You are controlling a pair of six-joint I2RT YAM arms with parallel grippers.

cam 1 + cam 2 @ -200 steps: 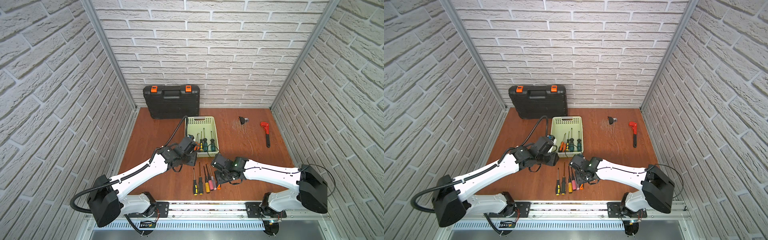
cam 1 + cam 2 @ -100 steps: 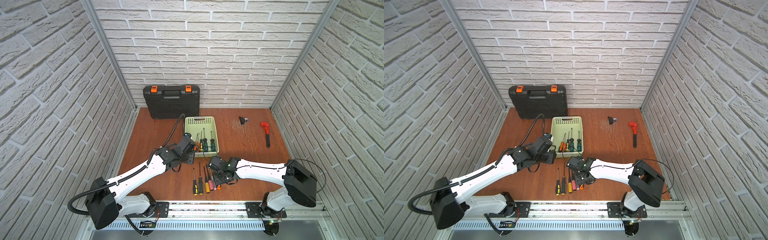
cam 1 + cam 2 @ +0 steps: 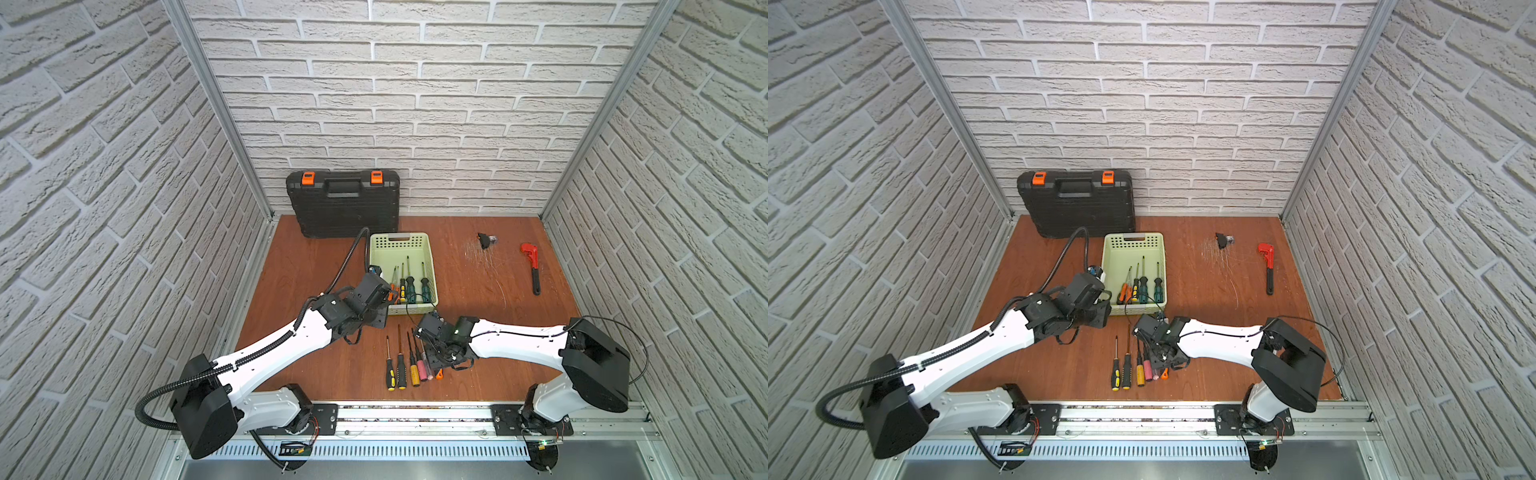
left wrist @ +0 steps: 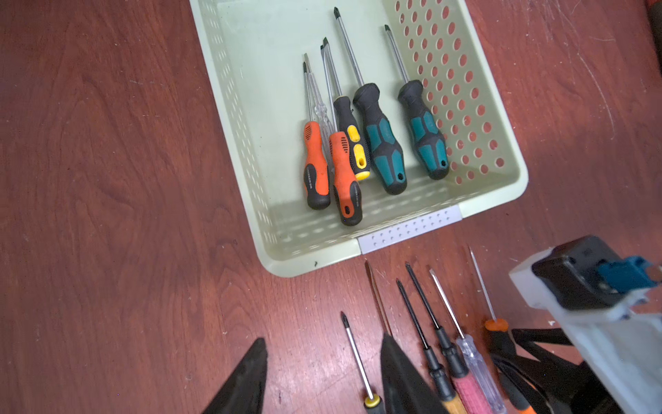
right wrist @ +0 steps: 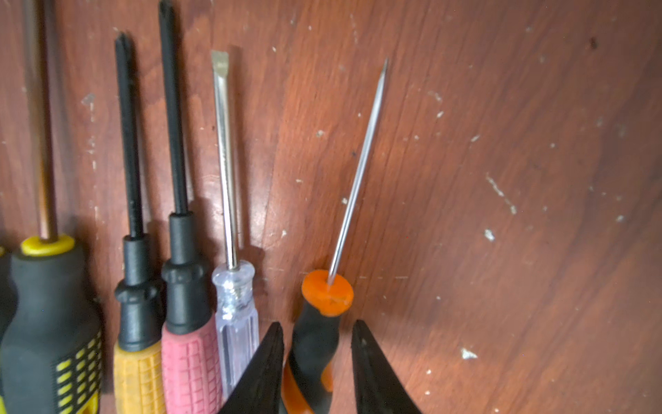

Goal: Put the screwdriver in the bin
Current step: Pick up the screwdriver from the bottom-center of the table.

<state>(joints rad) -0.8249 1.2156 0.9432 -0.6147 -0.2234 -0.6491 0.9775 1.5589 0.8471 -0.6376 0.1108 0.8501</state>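
Note:
An orange-and-black screwdriver with a thin shaft lies on the table at the right end of a row of screwdrivers. My right gripper is low over it, one finger on each side of the handle. One finger touches the handle and a narrow gap shows at the other. The pale green bin stands just beyond the row and holds several screwdrivers. My left gripper hovers open by the bin's near left corner, holding nothing.
A black toolcase with orange latches leans on the back wall behind the bin. A red pipe wrench and a small black part lie at the back right. Brick walls close in three sides.
The right gripper's fingers have drawn closer together around the orange-and-black handle, and its arm has shifted slightly. The left arm has barely moved.

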